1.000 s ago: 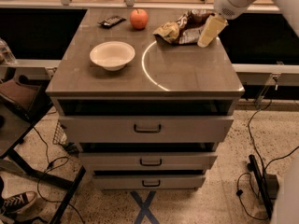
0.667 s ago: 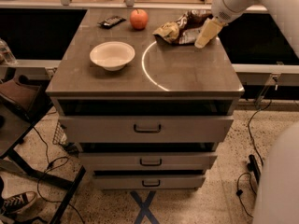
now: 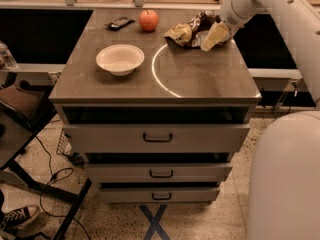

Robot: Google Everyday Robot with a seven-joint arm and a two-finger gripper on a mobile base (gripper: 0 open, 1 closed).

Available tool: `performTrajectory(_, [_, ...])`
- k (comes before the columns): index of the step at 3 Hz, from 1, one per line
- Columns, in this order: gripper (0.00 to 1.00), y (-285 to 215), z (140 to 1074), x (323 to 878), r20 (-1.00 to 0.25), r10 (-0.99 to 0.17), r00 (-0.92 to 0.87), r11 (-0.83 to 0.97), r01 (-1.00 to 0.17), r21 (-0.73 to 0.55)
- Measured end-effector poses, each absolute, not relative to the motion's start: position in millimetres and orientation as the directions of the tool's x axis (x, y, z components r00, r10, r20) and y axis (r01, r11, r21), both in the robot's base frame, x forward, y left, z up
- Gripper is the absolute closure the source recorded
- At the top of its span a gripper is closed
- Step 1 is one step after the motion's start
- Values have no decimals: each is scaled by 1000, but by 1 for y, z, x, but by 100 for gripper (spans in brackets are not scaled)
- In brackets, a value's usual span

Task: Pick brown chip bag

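**A:** In the camera view, where does the brown chip bag (image 3: pixel 186 31) lie?

**B:** At the far right of the cabinet top (image 3: pixel 200 81), crumpled and shiny. It is right of the apple (image 3: pixel 148 20) and well apart from the white bowl (image 3: pixel 120 59), which stands nearer and to the left.

**A:** And the gripper (image 3: pixel 212 36)?

**B:** At the bag's right side, tilted down toward it from the arm (image 3: pixel 260 4) that reaches in from the far right. Its tip overlaps the bag's right edge. I cannot tell if it touches, but the gripper is released, not clenched.

**A:** Which step would you call this?

**B:** The last of the approach before the grasp, I judge. The bag lies on the top, not lifted.

**A:** How to do it well?

**B:** Foil like that crumples and slips. I would take a raised fold toward the middle rather than the thin edge and go low enough to catch a good bunch of material. Then clamp firmly and lift straight up. A sideways push may only slide the bag toward the apple or the far edge.

**A:** Anything else to mind?

**B:** The small dark device (image 3: pixel 119 22) at the far left and the bowl are well apart from the bag. The pale arc (image 3: pixel 155 71) marked on the top runs just on its near side and is no obstacle.
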State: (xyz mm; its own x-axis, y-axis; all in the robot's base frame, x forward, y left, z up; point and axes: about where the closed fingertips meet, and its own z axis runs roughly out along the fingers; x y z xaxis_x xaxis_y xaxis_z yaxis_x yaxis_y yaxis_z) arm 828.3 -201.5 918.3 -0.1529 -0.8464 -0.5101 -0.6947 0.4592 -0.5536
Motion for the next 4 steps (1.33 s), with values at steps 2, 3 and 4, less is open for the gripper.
performTrajectory(2, [0, -192, 901, 864, -605, -785, -134, 507, -701, -502])
performTrajectory(3, [15, -181, 888, 875, -640, -757, -129, 518, -715, -469])
performTrajectory(4, [39, -178, 872, 882, -668, -730, -144, 539, -722, -434])
